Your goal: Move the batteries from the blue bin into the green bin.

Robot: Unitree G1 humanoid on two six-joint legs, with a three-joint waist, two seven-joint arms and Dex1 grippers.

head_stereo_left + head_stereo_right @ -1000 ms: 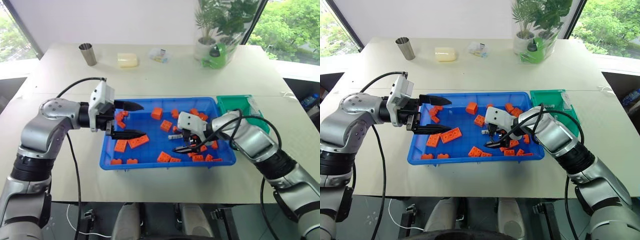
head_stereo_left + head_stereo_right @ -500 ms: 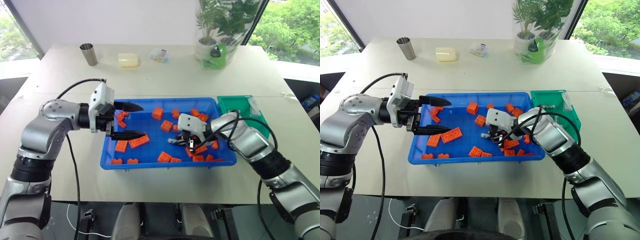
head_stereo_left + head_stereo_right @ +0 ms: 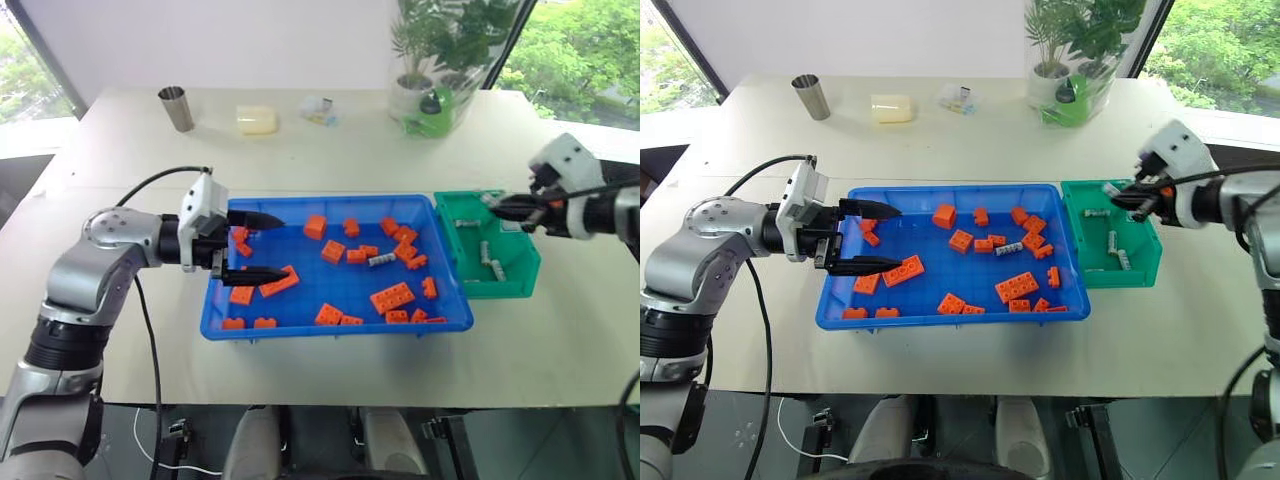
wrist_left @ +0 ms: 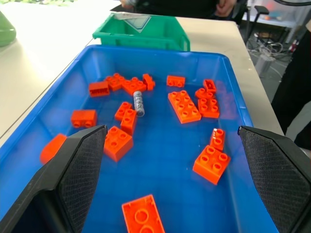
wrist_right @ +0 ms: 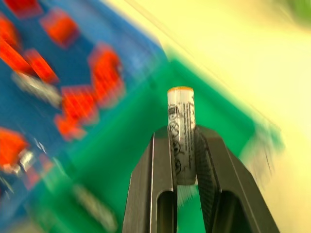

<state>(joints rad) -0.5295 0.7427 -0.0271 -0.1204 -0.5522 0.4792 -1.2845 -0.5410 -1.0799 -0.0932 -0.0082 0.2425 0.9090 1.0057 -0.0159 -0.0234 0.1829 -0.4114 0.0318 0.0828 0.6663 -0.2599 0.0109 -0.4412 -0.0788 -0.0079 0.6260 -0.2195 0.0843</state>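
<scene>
The blue bin [image 3: 330, 333] holds several orange bricks and one silvery battery [image 3: 381, 261], which also shows in the left wrist view as battery [image 4: 139, 103]. My left gripper [image 3: 280, 244] hangs open over the bin's left end, with nothing between its fingers [image 4: 82, 160]. To the right stands the green bin [image 3: 520, 285] with three batteries [image 3: 485, 250] lying inside. My right gripper [image 3: 505, 207] hovers over the green bin's far right part, shut on another battery [image 5: 181, 131] that sticks up past the fingertips.
A metal cup [image 3: 177, 107], a pale yellow block [image 3: 255, 120], a small clear bag [image 3: 318, 110] and a glass vase with a plant and a green object [image 3: 435, 112] stand along the table's far side. Bare tabletop surrounds both bins.
My right gripper shut on a battery among the bricks in the blue bin, then swung right and up to above the green bin. The left arm stayed put.
</scene>
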